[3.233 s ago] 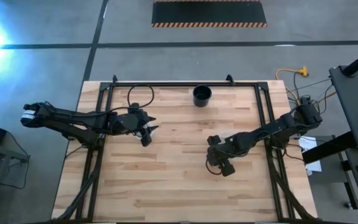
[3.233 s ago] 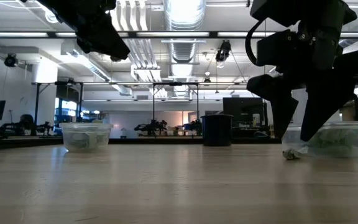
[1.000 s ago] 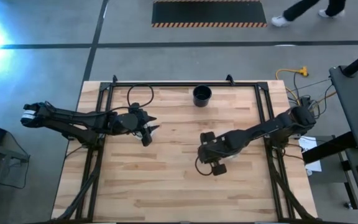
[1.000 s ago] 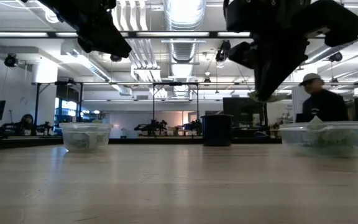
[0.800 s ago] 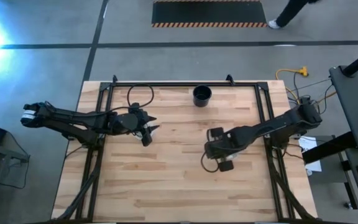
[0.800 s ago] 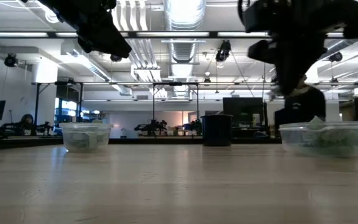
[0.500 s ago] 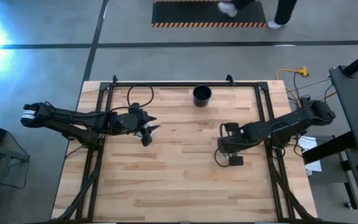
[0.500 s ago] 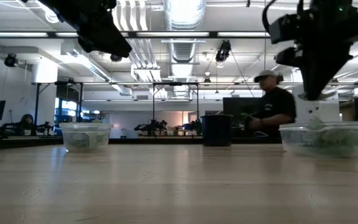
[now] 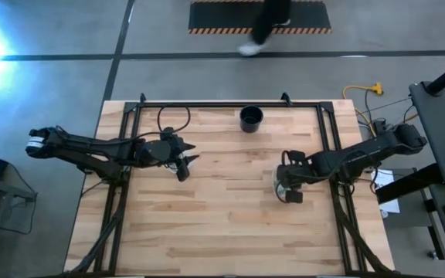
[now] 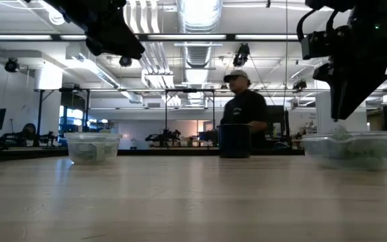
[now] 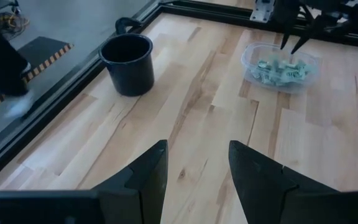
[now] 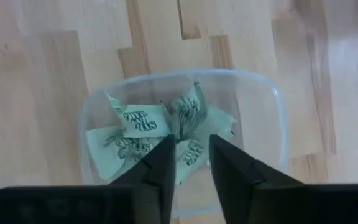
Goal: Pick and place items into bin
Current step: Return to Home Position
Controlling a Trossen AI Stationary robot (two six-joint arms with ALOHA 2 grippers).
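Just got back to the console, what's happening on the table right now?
The right gripper hovers nearly closed and empty over the right clear tub, which holds a heap of pale green and white packets. The left gripper, open, waits above the left side of the table. A second tub sits left, and a black cup stands at the far edge.

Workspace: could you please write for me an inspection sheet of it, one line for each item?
Surface: wooden table; no loose packets seen on it.
Job's things: packets lie in the right tub; the left tub also holds some.
Clutter: black cup at the far edge.
End effectors: left end effector open, raised over the table; right end effector nearly closed, above the right tub.
Cables: yellow cable on the floor beside the table.
Surroundings: person behind the table.
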